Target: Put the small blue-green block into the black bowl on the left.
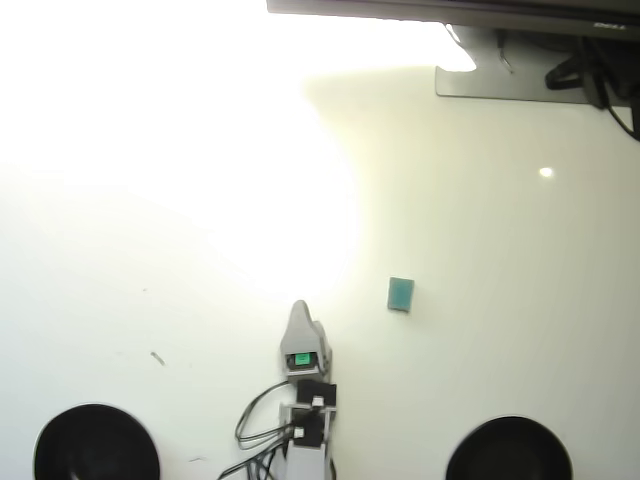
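Flat squarish teal block (pixel 401 294) lies apart from pointed grey claw (pixel 299 309), opening unclear

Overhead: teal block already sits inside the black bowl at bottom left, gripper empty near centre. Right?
Not right. In the overhead view the teal block lies on the bare white table, right of the gripper, well apart from the black bowl at bottom left. The gripper holds nothing.
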